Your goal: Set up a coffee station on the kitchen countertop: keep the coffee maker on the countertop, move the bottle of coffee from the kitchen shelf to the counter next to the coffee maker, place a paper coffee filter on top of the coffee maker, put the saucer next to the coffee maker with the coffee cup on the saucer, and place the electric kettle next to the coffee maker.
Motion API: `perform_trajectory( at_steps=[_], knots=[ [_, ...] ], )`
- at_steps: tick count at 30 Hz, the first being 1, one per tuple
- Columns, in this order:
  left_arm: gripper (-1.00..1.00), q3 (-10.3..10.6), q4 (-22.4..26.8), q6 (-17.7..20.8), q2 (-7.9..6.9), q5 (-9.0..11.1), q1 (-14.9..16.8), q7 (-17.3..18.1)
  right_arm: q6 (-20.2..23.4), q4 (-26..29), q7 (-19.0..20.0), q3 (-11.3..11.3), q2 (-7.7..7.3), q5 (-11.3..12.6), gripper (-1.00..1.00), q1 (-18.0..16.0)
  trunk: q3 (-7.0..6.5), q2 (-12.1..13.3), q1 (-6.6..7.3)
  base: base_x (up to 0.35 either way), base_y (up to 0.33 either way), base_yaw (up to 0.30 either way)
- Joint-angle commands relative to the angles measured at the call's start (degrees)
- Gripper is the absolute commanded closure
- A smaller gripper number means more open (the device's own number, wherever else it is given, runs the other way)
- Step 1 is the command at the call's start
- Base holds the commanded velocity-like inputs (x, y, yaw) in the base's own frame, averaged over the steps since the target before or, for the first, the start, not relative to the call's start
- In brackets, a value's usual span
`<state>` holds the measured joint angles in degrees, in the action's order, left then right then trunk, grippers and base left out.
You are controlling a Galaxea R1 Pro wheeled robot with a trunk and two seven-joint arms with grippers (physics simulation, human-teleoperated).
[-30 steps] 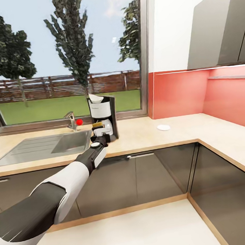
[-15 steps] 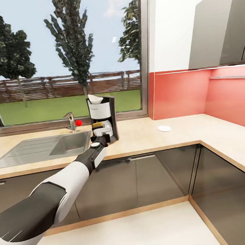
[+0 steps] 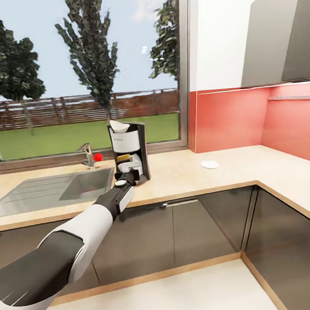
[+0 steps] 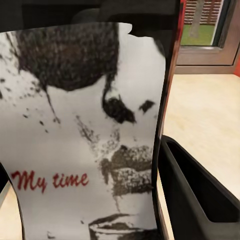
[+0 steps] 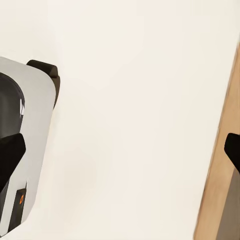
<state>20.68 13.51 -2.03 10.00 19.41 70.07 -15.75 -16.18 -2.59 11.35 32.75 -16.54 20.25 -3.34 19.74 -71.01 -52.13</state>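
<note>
The bottle of coffee, its yellow-gold lid showing, sits in the left gripper directly in front of the coffee maker, over the kitchen countertop; in the left wrist view its white label reading "My time" sits close between the fingers, which are clamped on it. A paper coffee filter rests atop the coffee maker. The saucer lies well to the coffee maker's right, the sink to its left. The right gripper is parted.
</note>
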Motion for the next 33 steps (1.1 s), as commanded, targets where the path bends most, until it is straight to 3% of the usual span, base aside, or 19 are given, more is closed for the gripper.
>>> perform_trajectory(
  at_steps=[1,33],
  knots=[
    [1.0,0.5,-0.1,-0.2,0.0,0.5,0.1,-0.3,-0.3,-0.2,0.4,0.3,0.02,0.6,-1.0,-0.1,0.07,0.0,-0.01,0.108,0.0,0.0],
    [1.0,0.5,-0.1,-0.2,0.0,0.5,0.1,-0.3,-0.4,-0.2,0.4,0.3,0.02,0.6,-1.0,-0.1,0.45,0.0,-0.01,0.022,0.0,0.0]
  ],
)
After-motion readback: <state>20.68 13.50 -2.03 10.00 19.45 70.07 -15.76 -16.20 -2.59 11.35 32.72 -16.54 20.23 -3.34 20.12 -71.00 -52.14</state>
